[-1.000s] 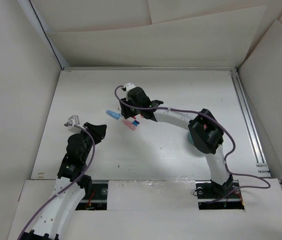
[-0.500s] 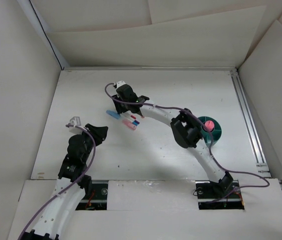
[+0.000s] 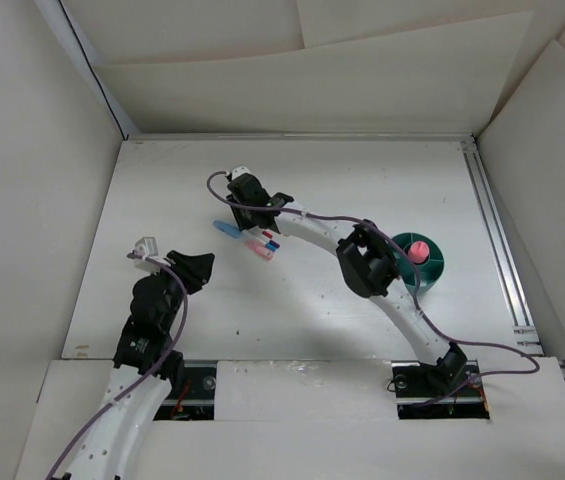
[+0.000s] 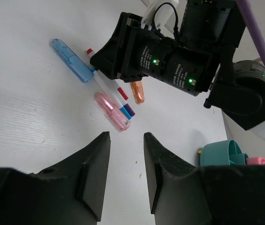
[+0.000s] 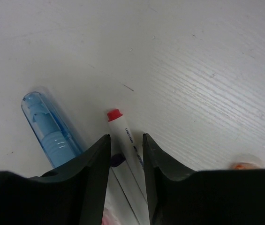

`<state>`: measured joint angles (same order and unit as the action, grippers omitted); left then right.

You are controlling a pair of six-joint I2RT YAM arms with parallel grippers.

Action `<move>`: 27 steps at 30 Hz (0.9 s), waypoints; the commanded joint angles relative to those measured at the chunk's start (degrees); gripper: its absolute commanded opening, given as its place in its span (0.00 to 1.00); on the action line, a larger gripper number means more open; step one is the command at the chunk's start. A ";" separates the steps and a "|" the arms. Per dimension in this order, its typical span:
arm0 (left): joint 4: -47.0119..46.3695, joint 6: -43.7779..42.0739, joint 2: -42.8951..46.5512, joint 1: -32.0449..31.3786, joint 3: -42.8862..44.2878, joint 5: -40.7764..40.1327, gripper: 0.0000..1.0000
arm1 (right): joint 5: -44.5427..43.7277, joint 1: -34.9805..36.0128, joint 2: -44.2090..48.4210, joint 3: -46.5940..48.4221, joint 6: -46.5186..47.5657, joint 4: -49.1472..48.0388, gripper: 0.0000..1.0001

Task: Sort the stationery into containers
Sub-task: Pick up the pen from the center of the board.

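My right gripper point(image 5: 125, 137) point(image 3: 259, 218) is open and low over the stationery, its jaws either side of a white pen with a red end point(image 5: 123, 129). A light blue piece point(image 5: 50, 126) point(image 3: 226, 229) lies just left of it, and an orange piece point(image 5: 245, 163) point(image 4: 138, 92) to its right. A pink piece point(image 3: 256, 249) point(image 4: 112, 111) and capped pens point(image 4: 123, 96) lie beside them. The teal cup point(image 3: 436, 268) point(image 4: 221, 152) stands at the right with a pink piece point(image 3: 418, 249) in it. My left gripper point(image 4: 126, 134) point(image 3: 199, 265) is open and empty, short of the pink piece.
White walls enclose the table on the left, back and right. A metal rail point(image 3: 497, 230) runs along the right edge. My right forearm point(image 3: 312, 228) stretches from the cup's side across to the stationery.
My right gripper has reached further left and down onto the pens. Its elbow has swung off the teal cup, which now shows. My left arm has barely moved.
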<state>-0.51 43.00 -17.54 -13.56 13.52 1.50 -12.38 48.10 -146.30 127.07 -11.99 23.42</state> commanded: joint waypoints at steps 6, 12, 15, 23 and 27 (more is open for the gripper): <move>3.58 0.33 4.80 -0.24 3.18 0.26 0.32 | -5.11 0.51 -1.09 3.28 0.47 4.00 0.25; 3.59 0.33 5.32 -0.24 3.18 0.26 0.32 | -6.78 0.51 0.22 0.91 0.47 4.10 0.11; 3.59 0.33 5.32 -0.24 2.57 0.26 0.32 | -6.08 -0.02 0.84 0.90 -0.05 3.04 0.34; 3.59 0.33 5.32 -0.24 2.57 0.26 0.32 | -5.46 -0.02 -1.27 3.98 -0.05 4.35 0.13; 3.59 0.33 5.32 -0.24 2.04 0.26 0.33 | -5.46 -0.02 0.39 1.09 -0.05 2.18 0.00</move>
<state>4.23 43.20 -12.78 -13.56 14.28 1.45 -17.61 48.03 -146.71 128.51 -11.99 26.52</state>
